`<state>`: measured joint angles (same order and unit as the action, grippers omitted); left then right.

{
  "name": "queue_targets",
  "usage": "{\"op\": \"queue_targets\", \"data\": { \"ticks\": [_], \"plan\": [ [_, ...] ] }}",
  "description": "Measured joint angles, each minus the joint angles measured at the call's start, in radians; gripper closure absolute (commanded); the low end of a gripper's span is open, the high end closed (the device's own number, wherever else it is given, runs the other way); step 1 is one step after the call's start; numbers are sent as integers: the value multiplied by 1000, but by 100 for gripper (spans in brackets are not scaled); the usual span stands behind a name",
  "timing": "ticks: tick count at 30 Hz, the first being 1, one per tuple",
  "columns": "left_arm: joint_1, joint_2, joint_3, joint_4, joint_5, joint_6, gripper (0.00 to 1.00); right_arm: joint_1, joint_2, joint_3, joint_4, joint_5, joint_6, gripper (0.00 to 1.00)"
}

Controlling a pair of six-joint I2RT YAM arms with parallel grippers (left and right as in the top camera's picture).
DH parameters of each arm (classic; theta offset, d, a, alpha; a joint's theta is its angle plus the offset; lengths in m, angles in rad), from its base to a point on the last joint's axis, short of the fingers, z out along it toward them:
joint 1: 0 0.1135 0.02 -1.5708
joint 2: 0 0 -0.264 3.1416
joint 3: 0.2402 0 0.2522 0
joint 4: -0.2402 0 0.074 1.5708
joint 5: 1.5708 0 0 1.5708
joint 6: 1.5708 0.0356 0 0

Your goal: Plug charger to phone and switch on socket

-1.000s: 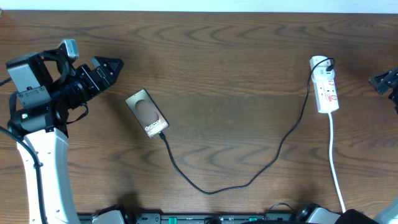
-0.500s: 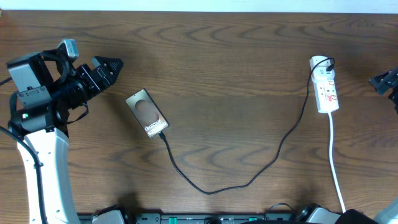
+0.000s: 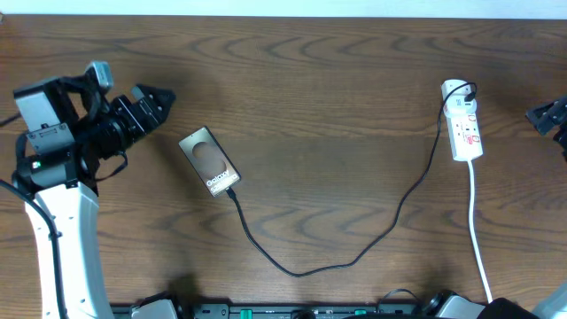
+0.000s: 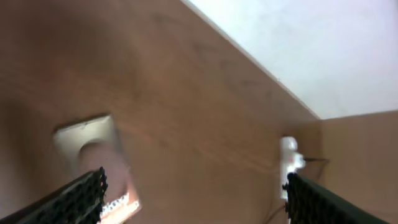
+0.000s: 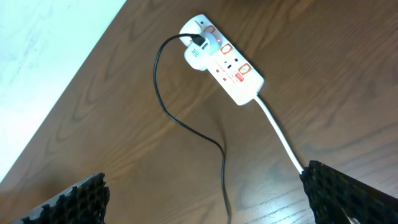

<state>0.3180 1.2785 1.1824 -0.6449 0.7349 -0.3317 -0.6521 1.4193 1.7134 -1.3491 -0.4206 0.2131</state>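
Observation:
The silver-grey phone [image 3: 209, 161] lies flat left of centre; it also shows blurred in the left wrist view [image 4: 93, 152]. The black charger cable [image 3: 354, 257] runs from the phone's lower end in a long loop up to the white socket strip [image 3: 464, 122] at the right, where its other end is plugged in. The right wrist view shows the socket [image 5: 224, 59] with red switch marks and the charger cable [image 5: 186, 127]. My left gripper [image 3: 158, 97] is open and empty, up and left of the phone. My right gripper [image 3: 547, 115] is open and empty, right of the socket.
The socket's white cord [image 3: 479, 239] runs down to the front edge. The table's far edge meets a white wall [image 5: 37, 56]. The brown wooden tabletop [image 3: 328, 106] lies between phone and socket.
My left gripper has moved slightly down, toward the phone. The phone, cable, socket and right arm have not moved.

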Motion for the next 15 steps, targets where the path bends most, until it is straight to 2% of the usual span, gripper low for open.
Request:
{"op": "queue_targets", "data": {
  "ticks": [3, 7, 12, 15],
  "plan": [
    [-56, -19, -2, -64, -129, 1, 10, 0, 0, 0, 0, 2, 0, 1],
    [-194, -123, -47, -34, -344, 1, 10, 0, 0, 0, 0, 3, 0, 1],
    [-344, -337, -196, 131, -560, 7, 10, 0, 0, 0, 0, 3, 0, 1],
    [-373, -472, -324, 278, -638, 12, 10, 0, 0, 0, 0, 3, 0, 1]
  ]
}}
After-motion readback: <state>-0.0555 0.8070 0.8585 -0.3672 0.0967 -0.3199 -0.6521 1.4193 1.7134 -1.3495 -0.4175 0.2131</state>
